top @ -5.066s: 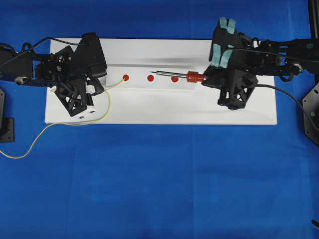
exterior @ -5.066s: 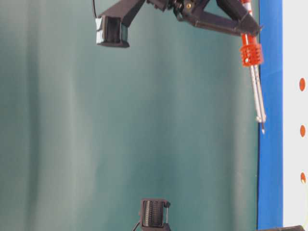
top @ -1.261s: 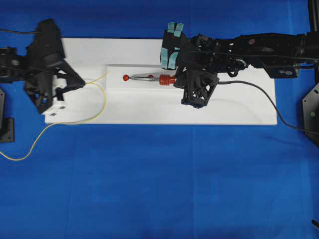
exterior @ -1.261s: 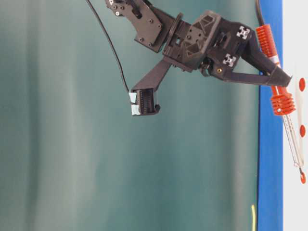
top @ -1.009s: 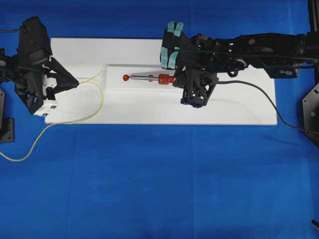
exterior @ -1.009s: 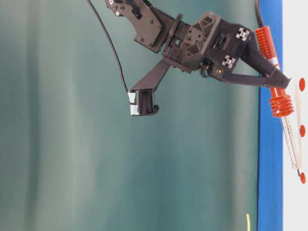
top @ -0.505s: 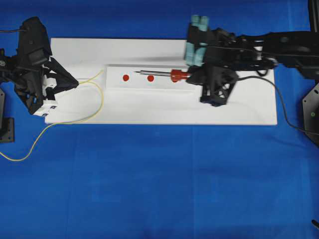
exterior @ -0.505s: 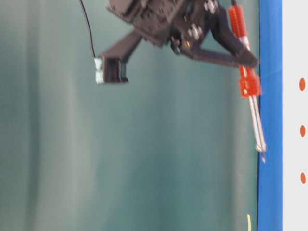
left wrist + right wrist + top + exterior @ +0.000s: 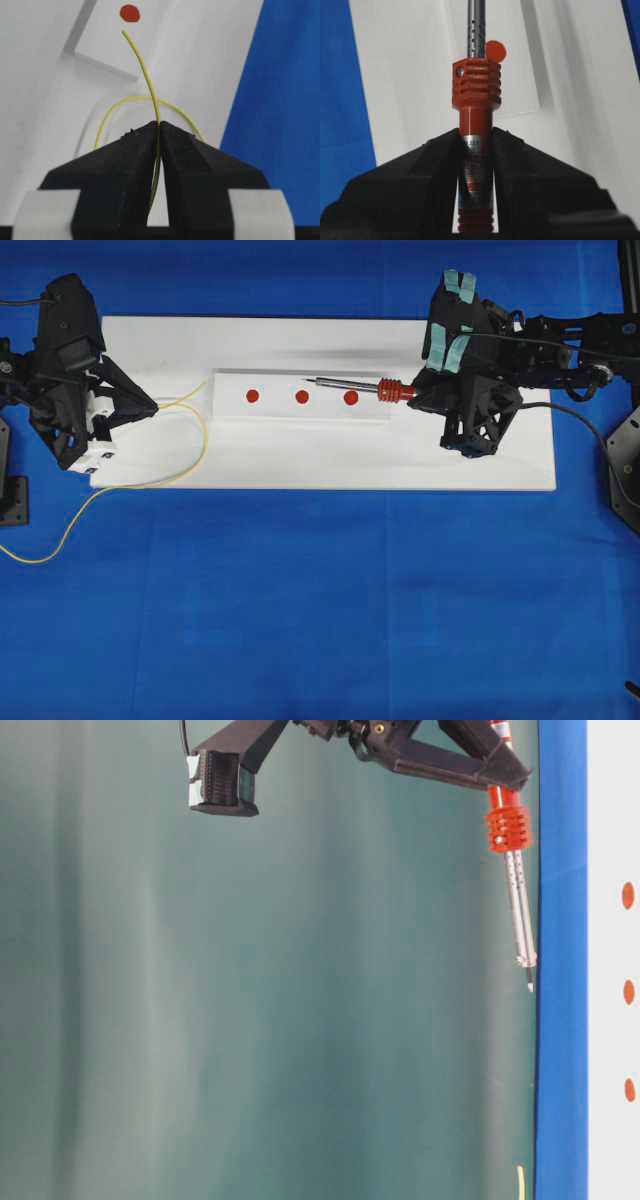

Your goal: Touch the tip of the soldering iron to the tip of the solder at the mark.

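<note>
1. I see the left gripper (image 9: pixel 150 410) at the left end of the white board (image 9: pixel 300 465), its fingers (image 9: pixel 135 165) clenched on the solder (image 9: pixel 145 85).
2. In the left wrist view the yellow wire runs out from between the fingers, and its free cut end stops just short of the nearest red mark (image 9: pixel 130 13), not touching it.
3. Behind that end, the solder loops over the board's left part and trails off the board's near edge onto the blue bench (image 9: pixel 300 620).
4. The right gripper (image 9: pixel 418 392) is at the right part of the board, its fingers (image 9: pixel 435 170) grasping the soldering iron (image 9: pixel 360 388) by the red-orange handle.
5. From overhead, the iron's shaft points toward the board's left end, passing by the rightmost of the three marks (image 9: pixel 351 397) on the raised strip (image 9: pixel 230 400).
6. The table-level view shows the iron's tip (image 9: pixel 529 986) raised clear of the board.
7. Iron tip and solder end are well apart.
</note>
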Robot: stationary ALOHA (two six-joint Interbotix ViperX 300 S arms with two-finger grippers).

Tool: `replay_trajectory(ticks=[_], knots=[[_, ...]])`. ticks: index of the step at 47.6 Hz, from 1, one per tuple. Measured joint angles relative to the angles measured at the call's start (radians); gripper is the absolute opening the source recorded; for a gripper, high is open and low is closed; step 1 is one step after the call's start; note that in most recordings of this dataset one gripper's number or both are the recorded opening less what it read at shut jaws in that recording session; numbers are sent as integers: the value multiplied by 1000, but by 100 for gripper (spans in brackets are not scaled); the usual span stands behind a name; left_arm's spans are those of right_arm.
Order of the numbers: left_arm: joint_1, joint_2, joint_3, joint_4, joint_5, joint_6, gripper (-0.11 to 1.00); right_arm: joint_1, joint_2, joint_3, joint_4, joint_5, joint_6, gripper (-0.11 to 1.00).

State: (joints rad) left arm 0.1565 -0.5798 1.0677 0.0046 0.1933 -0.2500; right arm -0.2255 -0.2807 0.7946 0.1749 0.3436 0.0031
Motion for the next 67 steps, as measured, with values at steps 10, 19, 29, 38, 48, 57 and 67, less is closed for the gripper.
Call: replay_trajectory(ticks=[10, 19, 29, 38, 48, 57, 67], knots=[[-8, 61, -37, 0, -20, -2, 3, 0, 0, 0, 0, 0, 0, 6], [-48, 213, -156, 0, -21, 3, 3, 0, 0, 0, -3, -2, 0, 6], [-48, 379, -287, 0, 6, 11, 3, 0, 2, 2, -9, 0, 0, 6], [-29, 483, -350, 0, 9, 12, 3, -2, 2, 3, -9, -2, 0, 6], [-21, 560, -382, 0, 9, 12, 3, 0, 0, 6, -11, -2, 0, 6], [-20, 589, -393, 0, 9, 9, 3, -2, 0, 17, -11, -9, 0, 6], [-20, 591, -399, 0, 9, 6, 3, -2, 2, 26, -12, -17, 0, 6]])
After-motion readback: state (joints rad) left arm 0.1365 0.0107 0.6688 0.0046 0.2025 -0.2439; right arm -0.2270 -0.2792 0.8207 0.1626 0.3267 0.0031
